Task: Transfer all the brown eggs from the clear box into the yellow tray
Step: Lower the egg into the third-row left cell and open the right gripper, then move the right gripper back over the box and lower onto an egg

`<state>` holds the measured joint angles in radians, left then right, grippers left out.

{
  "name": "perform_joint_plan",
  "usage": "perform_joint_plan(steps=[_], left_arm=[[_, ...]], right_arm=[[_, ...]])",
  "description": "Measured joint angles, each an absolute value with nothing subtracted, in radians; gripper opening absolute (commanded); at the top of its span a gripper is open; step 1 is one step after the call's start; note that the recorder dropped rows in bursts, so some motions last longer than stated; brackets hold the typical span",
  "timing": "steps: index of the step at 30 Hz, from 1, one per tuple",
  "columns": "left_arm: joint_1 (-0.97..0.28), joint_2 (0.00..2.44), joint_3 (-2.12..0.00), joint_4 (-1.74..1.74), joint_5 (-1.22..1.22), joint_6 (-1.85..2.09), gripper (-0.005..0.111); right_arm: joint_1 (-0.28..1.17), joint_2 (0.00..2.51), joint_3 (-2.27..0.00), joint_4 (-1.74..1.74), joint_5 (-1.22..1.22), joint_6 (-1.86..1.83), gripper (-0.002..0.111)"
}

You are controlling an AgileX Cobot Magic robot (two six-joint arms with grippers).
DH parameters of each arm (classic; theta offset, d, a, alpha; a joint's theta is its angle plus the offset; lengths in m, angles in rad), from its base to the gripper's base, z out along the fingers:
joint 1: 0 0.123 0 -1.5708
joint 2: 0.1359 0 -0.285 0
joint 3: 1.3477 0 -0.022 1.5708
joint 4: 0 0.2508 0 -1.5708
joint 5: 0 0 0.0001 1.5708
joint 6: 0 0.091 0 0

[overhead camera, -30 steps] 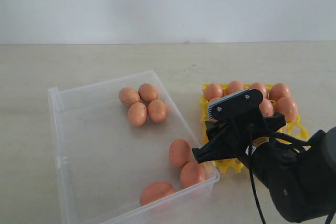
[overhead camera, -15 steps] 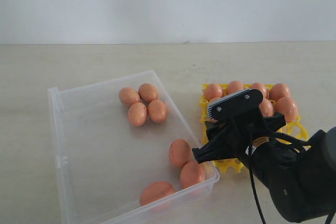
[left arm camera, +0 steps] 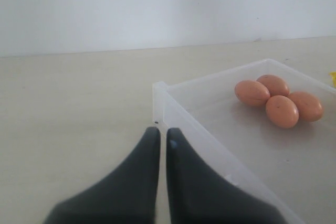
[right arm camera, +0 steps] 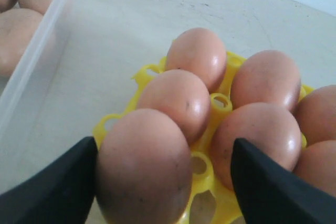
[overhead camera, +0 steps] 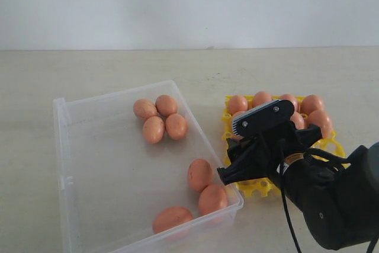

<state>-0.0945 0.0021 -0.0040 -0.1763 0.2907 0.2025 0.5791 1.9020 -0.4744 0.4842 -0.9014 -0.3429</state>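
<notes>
Exterior view: task partly done. Counted in clear box (overhead camera: 62, 146): seven brown eggs (overhead camera: 166, 106), four in a touching cluster near the far wall, three more close to the corner nearest the yellow tray (overhead camera: 333, 145). Seated in yellow tray: at least six, filling the far rows; exact count not readable, near cups hidden behind right arm (overhead camera: 331, 205). Judged roughly half complete. Left to do: transfer of all seven boxed eggs, corner group being the shortest reach.

Right wrist view: right gripper (right arm camera: 163, 153) spread wide, straddling a seated egg (right arm camera: 143, 166) in an edge cup. One finger just beside the shell, the other well apart. No grip apparent.

Left wrist view: left gripper (left arm camera: 161, 140) closed, fingers almost touching, nothing between them. Positioned over table (left arm camera: 68, 108), well short of an outer corner of clear box.

Appearance: shells smooth, orange-brown, glossy under the light, faintly dark-specked; oval, each filling one cup. Box transparent and low-walled. Tray bright yellow, open lattice of round cups with small hollow posts between.
</notes>
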Motion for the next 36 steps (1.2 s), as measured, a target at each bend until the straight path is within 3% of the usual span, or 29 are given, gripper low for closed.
perform_joint_plan(steps=[15, 21, 23, 26, 29, 36], left_arm=[[-0.095, 0.002, -0.004, -0.176, 0.291, 0.203, 0.004], [-0.095, 0.002, -0.004, -0.176, 0.291, 0.203, 0.004], [-0.095, 0.002, -0.004, -0.176, 0.291, 0.203, 0.004], [-0.095, 0.002, -0.004, -0.176, 0.291, 0.203, 0.004], [-0.095, 0.002, -0.004, -0.176, 0.291, 0.203, 0.004], [-0.095, 0.002, -0.004, -0.176, 0.291, 0.203, 0.004]], right_arm=[[0.579, 1.715, -0.475, 0.457, -0.842, -0.357, 0.066], [0.579, 1.582, -0.475, 0.457, -0.938, -0.357, 0.064], [0.579, 1.53, -0.475, 0.464, -0.996, -0.355, 0.057], [0.579, 1.47, -0.475, 0.502, -1.002, -0.353, 0.033], [0.579, 1.448, -0.475, 0.512, -0.902, -0.348, 0.0], [0.579, 1.448, -0.554, 0.235, -0.429, -0.106, 0.0]])
